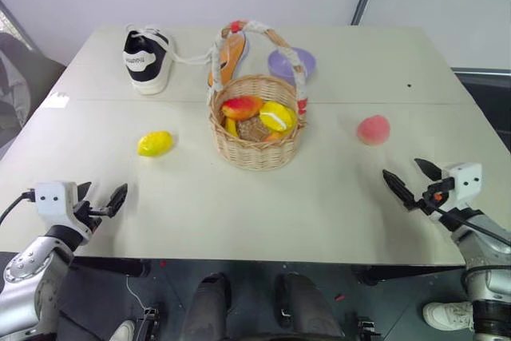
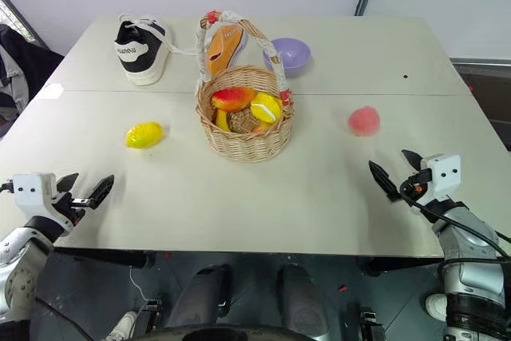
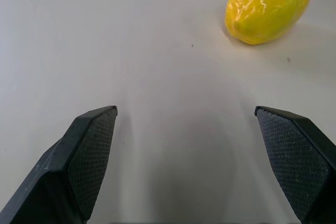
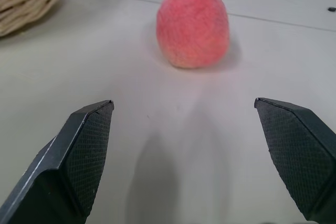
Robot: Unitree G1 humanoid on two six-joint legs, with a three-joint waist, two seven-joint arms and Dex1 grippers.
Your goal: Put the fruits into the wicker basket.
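The wicker basket (image 1: 257,129) stands mid-table, its cloth-wrapped handle arching over several toy fruits inside. A yellow lemon (image 1: 155,143) lies on the table to its left, and a pink-red peach (image 1: 373,129) to its right. Near the front left edge my left gripper (image 1: 102,199) is open and empty, with the lemon (image 3: 266,7) ahead of it and apart. My right gripper (image 1: 411,180) is open and empty near the front right edge. The peach (image 4: 193,24) sits a short way in front of it, untouched.
A black and white shoe (image 1: 147,58) sits at the back left. An orange shoe (image 1: 227,57) and a lilac bowl (image 1: 291,62) lie just behind the basket. The table's front edge (image 1: 255,261) runs close under both grippers.
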